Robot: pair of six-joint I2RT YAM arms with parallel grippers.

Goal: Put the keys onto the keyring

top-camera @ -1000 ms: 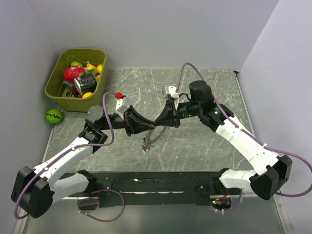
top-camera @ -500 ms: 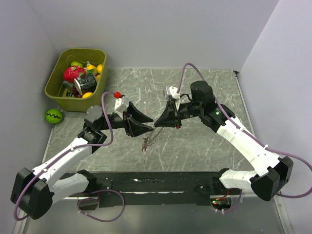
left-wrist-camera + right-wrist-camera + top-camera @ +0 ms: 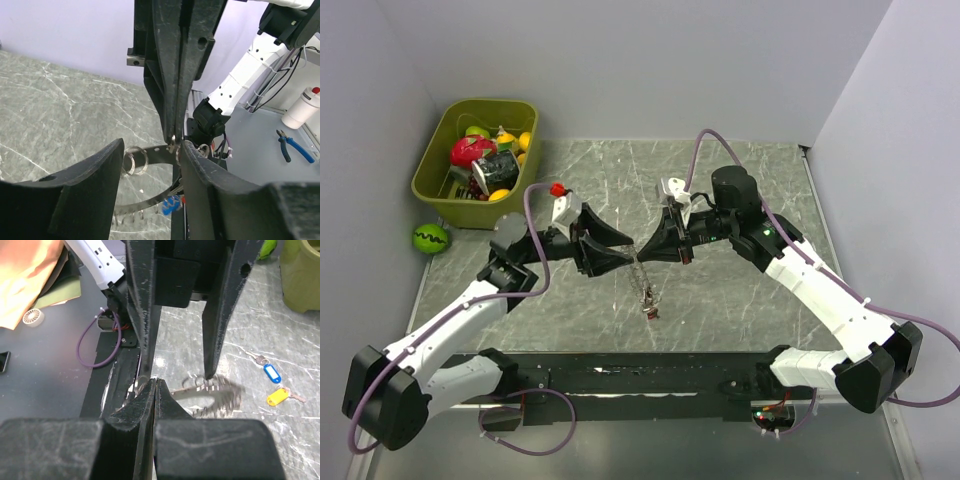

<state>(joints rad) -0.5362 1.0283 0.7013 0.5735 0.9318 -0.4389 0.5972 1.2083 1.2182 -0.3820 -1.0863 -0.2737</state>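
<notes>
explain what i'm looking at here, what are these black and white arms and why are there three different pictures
These are two robot arms bolted to a marble table. The wide picture is from a camera above and behind them. The other two are from a camera on each wrist, so each shows its own black fingers at the bottom. The right tool is pinched shut on the keyring, which dangles from it. The left tool is open, its tips close beside that grip. Two keys, tagged blue and yellow, lie on the table. A green bin of toys stands at the far left.
</notes>
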